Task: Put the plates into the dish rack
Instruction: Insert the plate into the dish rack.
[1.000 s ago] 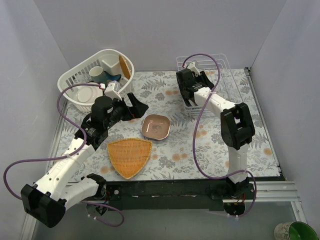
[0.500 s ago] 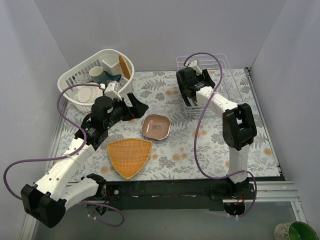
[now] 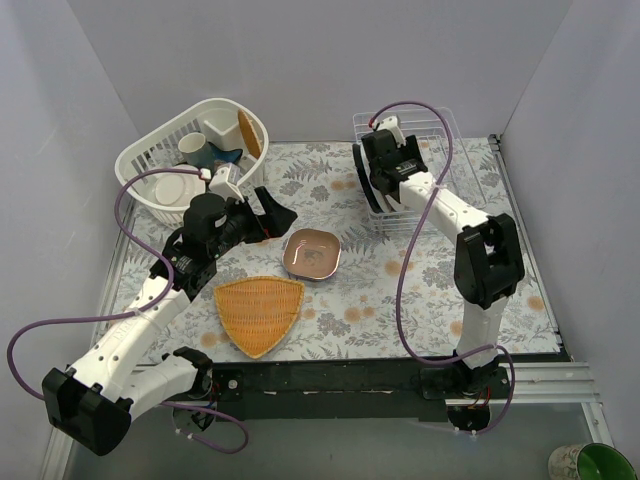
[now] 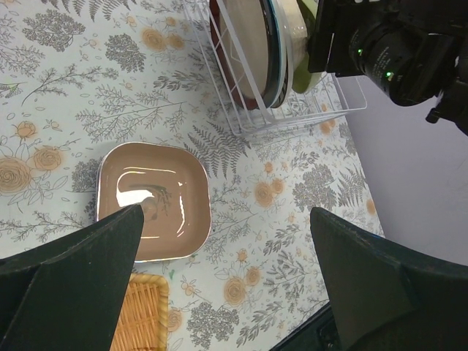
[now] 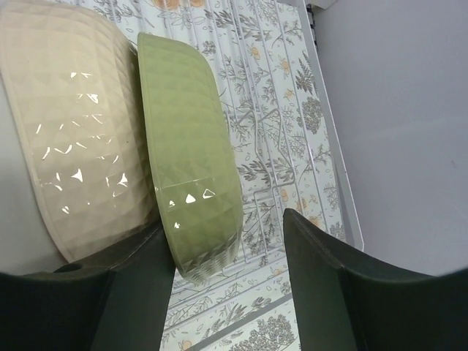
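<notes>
The dish rack (image 3: pixel 432 160) stands at the back right, with several plates upright in its left end. In the left wrist view they are a dark red-brown plate (image 4: pixel 228 55), a white one, a cream one and a green one. A brownish rounded-square dish with a lilac rim (image 3: pixel 312 253) (image 4: pixel 153 201) lies flat mid-table. My right gripper (image 3: pixel 378 178) (image 5: pixel 227 285) hangs open over the rack. The pale green dish (image 5: pixel 190 168) stands between its fingers, next to the cream dish (image 5: pixel 73 146), with a gap on the right side. My left gripper (image 3: pixel 275 212) (image 4: pixel 234 292) is open and empty, above and left of the flat dish.
An orange woven triangular tray (image 3: pixel 258 312) lies in front of the flat dish. A white slotted basket (image 3: pixel 150 160) with cups and a white plate sits at the back left. Thin rack wires (image 5: pixel 260 223) run under the right gripper. Walls close in three sides.
The right gripper has opened wider off the green dish and drawn back toward the far side of the rack. The left arm has not moved.
</notes>
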`<state>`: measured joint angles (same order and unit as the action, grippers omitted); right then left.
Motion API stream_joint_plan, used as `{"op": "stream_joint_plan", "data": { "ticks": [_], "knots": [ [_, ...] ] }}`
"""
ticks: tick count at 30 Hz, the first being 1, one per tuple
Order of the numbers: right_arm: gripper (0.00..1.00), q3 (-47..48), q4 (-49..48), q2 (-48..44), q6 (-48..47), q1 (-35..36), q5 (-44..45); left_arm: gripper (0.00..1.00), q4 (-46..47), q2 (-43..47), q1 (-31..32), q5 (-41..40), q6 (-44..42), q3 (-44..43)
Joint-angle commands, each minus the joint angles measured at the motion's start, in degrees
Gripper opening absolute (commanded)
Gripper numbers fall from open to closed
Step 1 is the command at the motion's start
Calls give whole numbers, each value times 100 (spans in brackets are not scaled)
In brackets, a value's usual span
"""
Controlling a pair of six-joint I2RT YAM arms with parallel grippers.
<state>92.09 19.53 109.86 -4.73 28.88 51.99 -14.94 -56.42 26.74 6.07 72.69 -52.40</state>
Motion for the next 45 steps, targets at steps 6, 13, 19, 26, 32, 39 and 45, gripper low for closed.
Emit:
{"op": "stream_joint_plan", "data": {
  "ticks": [6, 13, 19, 26, 32, 39, 45],
  "knots": [
    [67, 2, 68, -624, 429, 65, -865, 98, 26, 176, -29, 70, 18, 37],
    [67, -104, 130, -852, 640, 65, -1235, 98, 26, 211, -29, 70, 9, 28],
    [68, -165, 148, -1125, 781, 56, -1595, 98, -9, 246, -29, 35, 26, 28],
    [68, -236, 174, -1730, 992, 56, -2342, 98, -53, 263, -29, -26, 9, 19],
    [68, -332, 517, -2362, 1176, 65, -3018, 98, -149, 44, -29, -219, -70, 98],
    [68, -833, 1000, -3347, 1457, 74, -3625, 98, -158, -623, -20, -492, -299, 257],
    [70, -1360, 1132, -4025, 1493, 74, -3634, 89, -88, -1334, 6, -843, -272, 301]
  ]
}}
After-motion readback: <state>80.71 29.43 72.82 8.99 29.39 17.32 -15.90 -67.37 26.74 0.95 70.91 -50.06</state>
